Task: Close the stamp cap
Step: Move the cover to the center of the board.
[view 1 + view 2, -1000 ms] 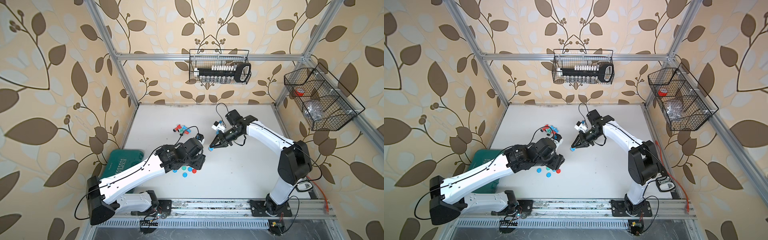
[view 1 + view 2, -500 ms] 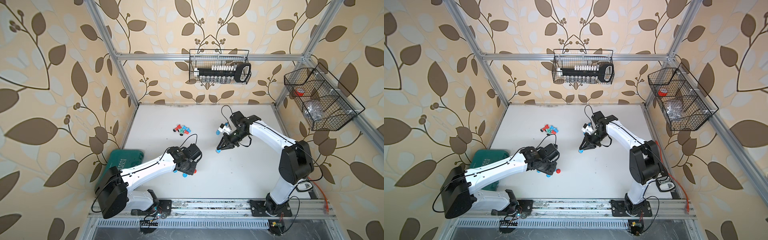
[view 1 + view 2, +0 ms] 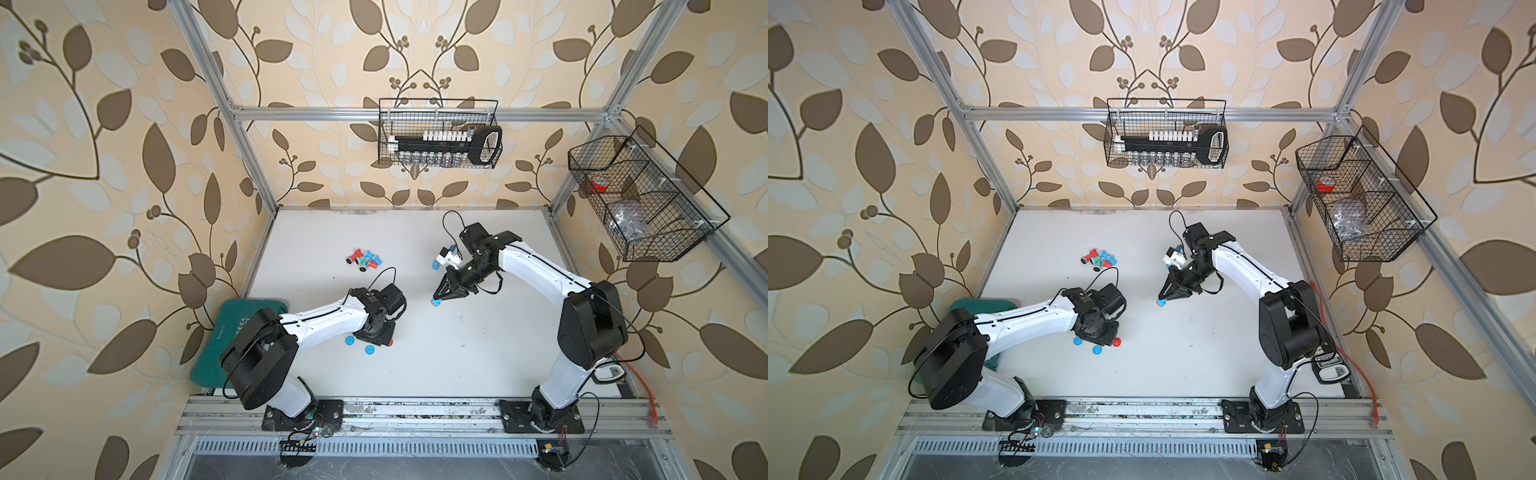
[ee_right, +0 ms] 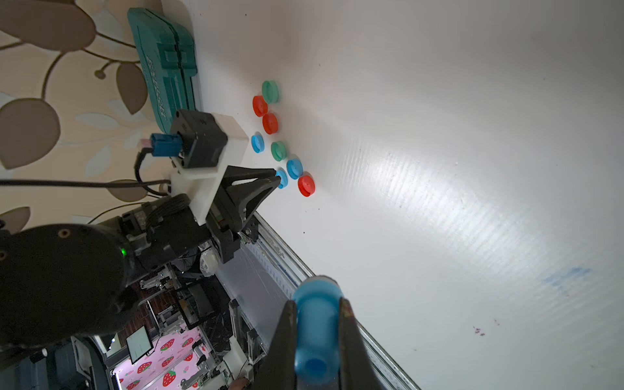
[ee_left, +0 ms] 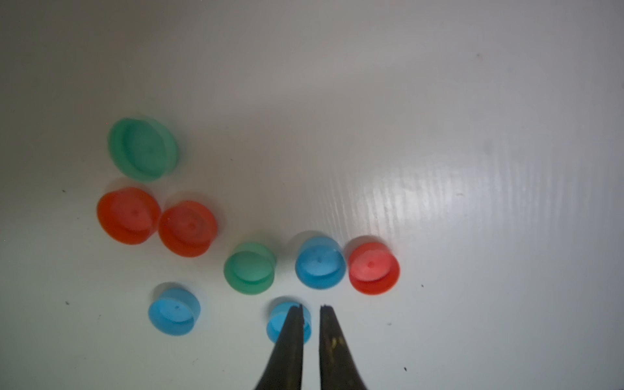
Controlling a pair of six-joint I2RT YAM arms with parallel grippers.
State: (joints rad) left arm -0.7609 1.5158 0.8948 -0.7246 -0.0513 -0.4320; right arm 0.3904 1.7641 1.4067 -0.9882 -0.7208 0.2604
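In both top views the left hand points straight down over some loose caps on the near left of the white surface. Its fingertips are hidden under its own wrist. The right hand is at mid-surface, to the right of the caps and a little farther back. It grips a blue stamp that pokes out past its tips. A cluster of stamps in red, green and blue lies farther back on the left. A green case lies at the left edge.

In the left wrist view the left hand is closed to a narrow gap, with the edge of a blue cap showing between its tips. Seven more caps lie on the surface clear of the hand: two green, three red and two blue. Two red ones touch each other, and a blue and a red one touch just beyond the tips.

In the right wrist view the right hand clamps the blue stamp across its body between both fingers, one end reaching past the tips. Beyond it, the left hand has its tips just above the surface near the blue cap, with the green case behind.
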